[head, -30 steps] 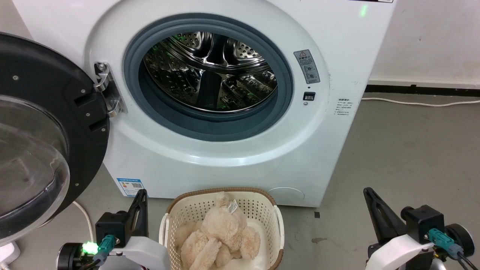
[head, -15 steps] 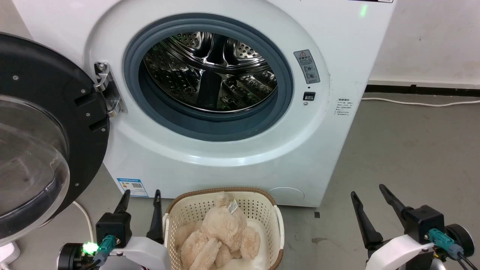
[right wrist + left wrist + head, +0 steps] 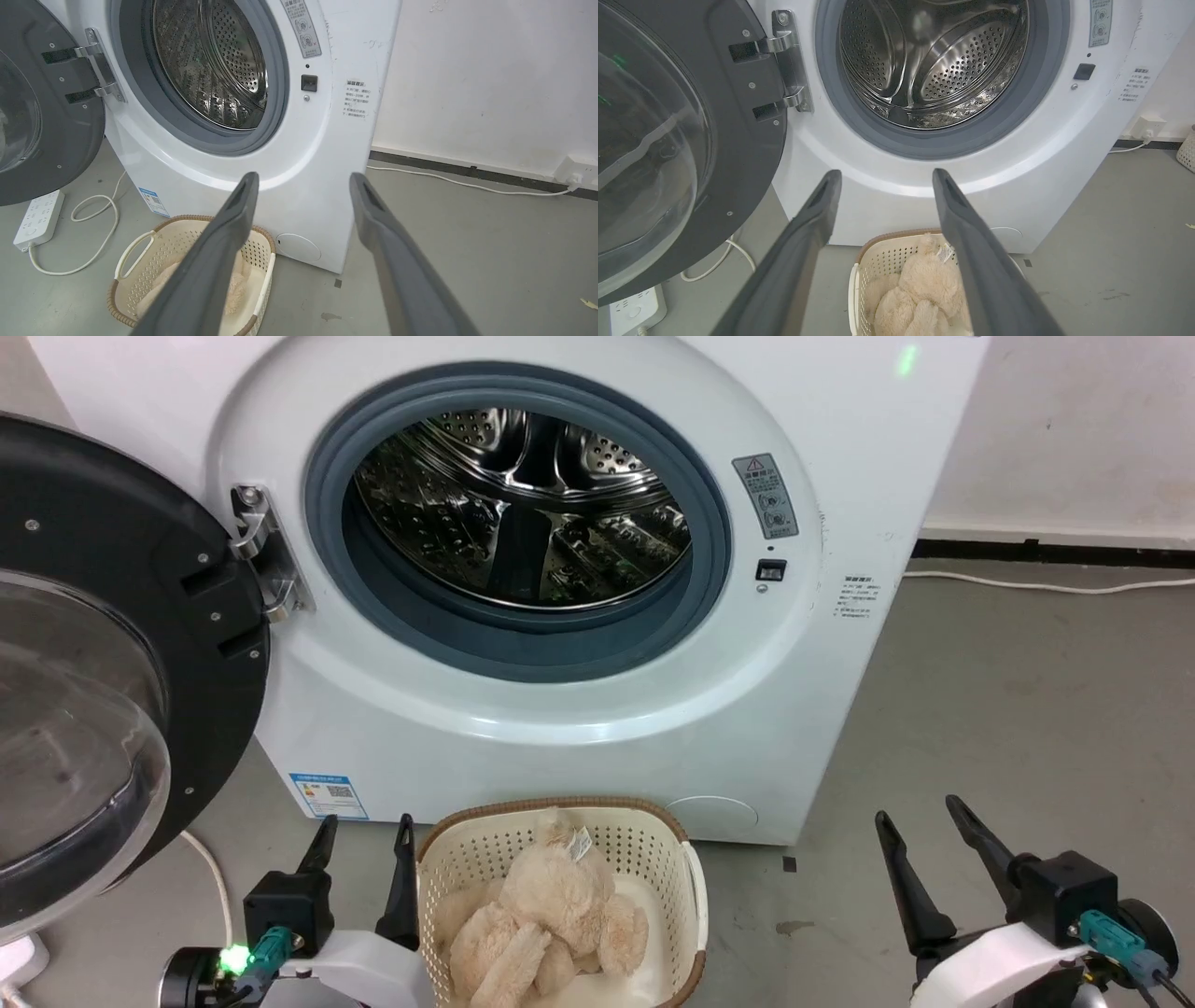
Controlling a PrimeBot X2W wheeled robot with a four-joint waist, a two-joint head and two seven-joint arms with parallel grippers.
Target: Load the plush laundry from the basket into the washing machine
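Observation:
The cream-beige plush laundry (image 3: 546, 924) (image 3: 924, 294) lies in the basket (image 3: 485, 859) (image 3: 154, 261) on the floor, right in front of the washing machine (image 3: 579, 709) (image 3: 1064, 154). The machine's steel drum (image 3: 518, 504) stands exposed, with its black-rimmed glass door (image 3: 103, 644) swung out to the left. My left gripper (image 3: 366, 825) (image 3: 885, 175) is open just left of the basket, nothing between its fingers. My right gripper (image 3: 920, 810) (image 3: 303, 177) is open too, well to the basket's right over bare floor.
A white power strip (image 3: 37, 217) with a looping white cable (image 3: 100, 219) lies on the floor under the open door. Another white cable (image 3: 1046, 586) runs along the wall's dark baseboard at right. Grey floor stretches to the machine's right.
Both grippers have gone from shut to wide open. The head camera has tilted slightly, shifting the whole picture.

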